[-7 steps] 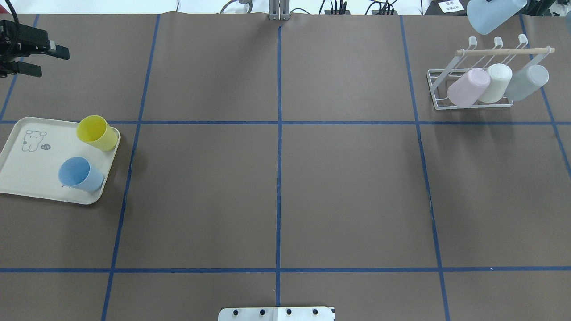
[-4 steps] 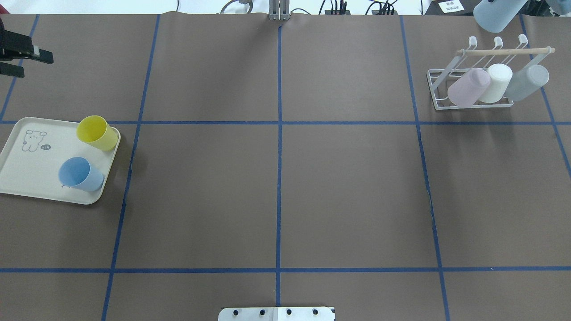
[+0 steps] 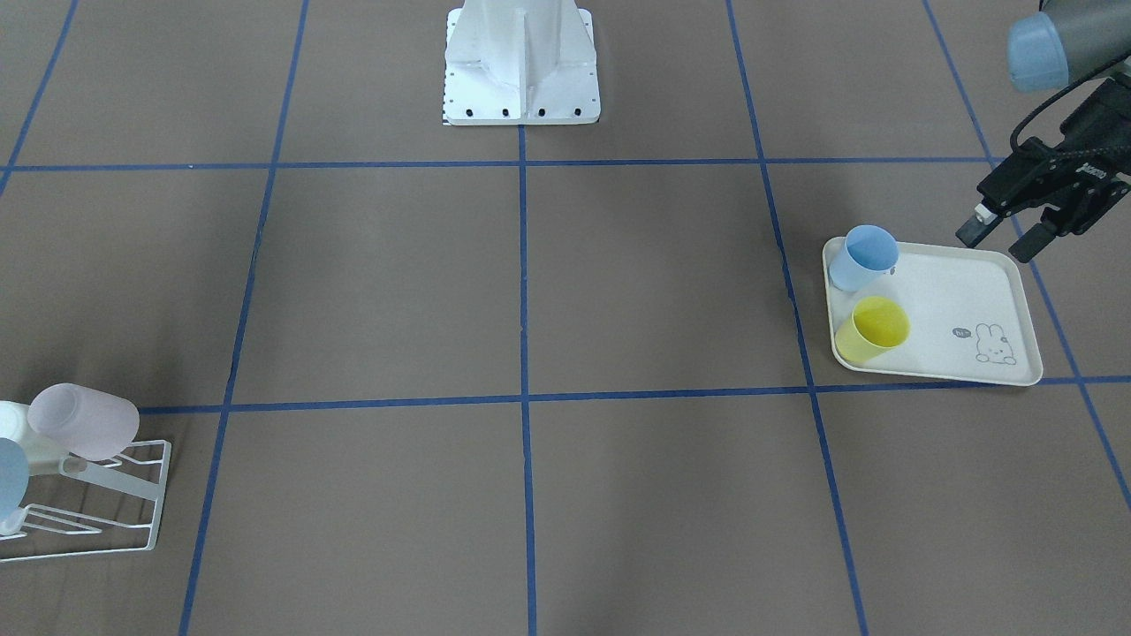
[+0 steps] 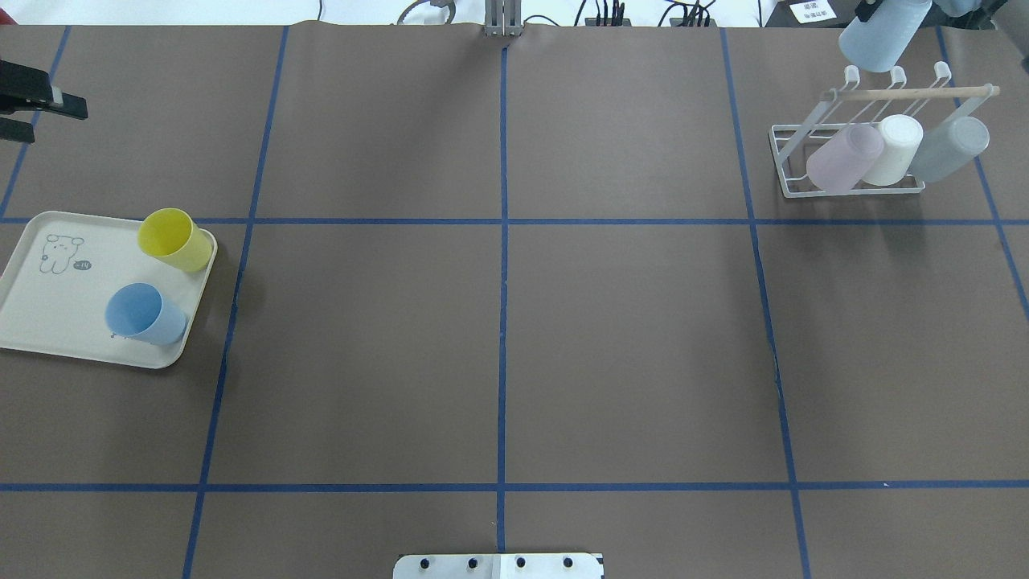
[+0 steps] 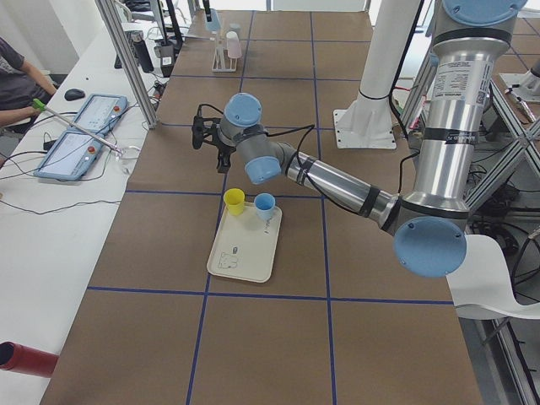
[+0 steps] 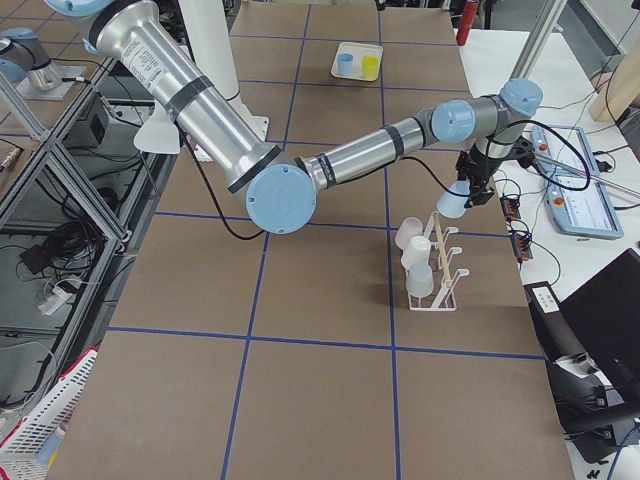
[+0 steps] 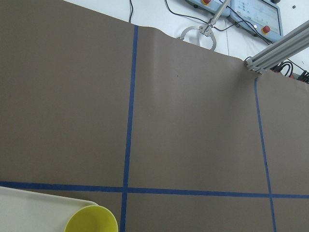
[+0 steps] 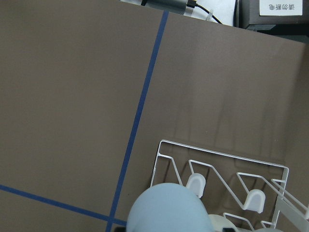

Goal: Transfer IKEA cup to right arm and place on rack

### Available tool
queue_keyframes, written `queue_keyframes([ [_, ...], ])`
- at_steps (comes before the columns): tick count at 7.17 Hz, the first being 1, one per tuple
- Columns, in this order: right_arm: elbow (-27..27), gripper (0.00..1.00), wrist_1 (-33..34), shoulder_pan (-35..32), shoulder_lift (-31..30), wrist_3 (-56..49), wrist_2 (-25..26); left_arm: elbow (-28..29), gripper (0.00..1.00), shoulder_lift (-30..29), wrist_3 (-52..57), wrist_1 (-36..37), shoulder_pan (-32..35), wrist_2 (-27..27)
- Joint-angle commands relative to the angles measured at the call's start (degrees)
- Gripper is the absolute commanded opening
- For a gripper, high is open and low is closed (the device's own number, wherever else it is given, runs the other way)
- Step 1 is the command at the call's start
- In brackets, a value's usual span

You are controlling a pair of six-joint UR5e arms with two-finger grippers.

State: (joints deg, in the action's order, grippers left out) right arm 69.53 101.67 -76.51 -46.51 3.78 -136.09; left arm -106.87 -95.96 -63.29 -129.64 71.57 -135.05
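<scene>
Counting from the front-facing view: two upright cups on one cream tray (image 3: 972, 291) at 3 o'clock, namely one blue cup (image 3: 861, 258) and one yellow cup (image 3: 872, 329). Found left gripper (image 3: 997, 243) at 2 o'clock, near the tray's corner, jaws spread wide, gripping nothing. Logged one white wire rack (image 3: 132, 495) at 8 o'clock.

Overhead: tallied three cups lying tilted on the rack at 2 o'clock, being one pink cup (image 4: 844, 157), one white cup (image 4: 892, 149) and one grey-blue cup (image 4: 953, 149), side by side under one wooden rod (image 4: 908, 93). Counted three upturned prongs (image 4: 898, 75). Spotted a fourth cup, the pale blue IKEA cup (image 4: 880, 36), just beyond the prongs.

Right side: found right gripper (image 6: 468, 190) closed on the IKEA cup, in the air above the rack, apart from it.

Right wrist: IKEA cup at 6 o'clock, two prongs visible beside it.
</scene>
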Motion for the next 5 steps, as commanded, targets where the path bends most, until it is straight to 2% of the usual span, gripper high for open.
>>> queue_keyframes([
  [1,-5.9,0.26,-5.0,0.2,0.6,-0.1,0.1,-0.1,1.0,0.1,0.0,0.0,0.0,0.3],
  [5,-9.5,0.25,-8.2,0.5,1.6,0.2,1.3,-0.6,1.0,0.4,0.0,-0.1,0.0,0.3],
])
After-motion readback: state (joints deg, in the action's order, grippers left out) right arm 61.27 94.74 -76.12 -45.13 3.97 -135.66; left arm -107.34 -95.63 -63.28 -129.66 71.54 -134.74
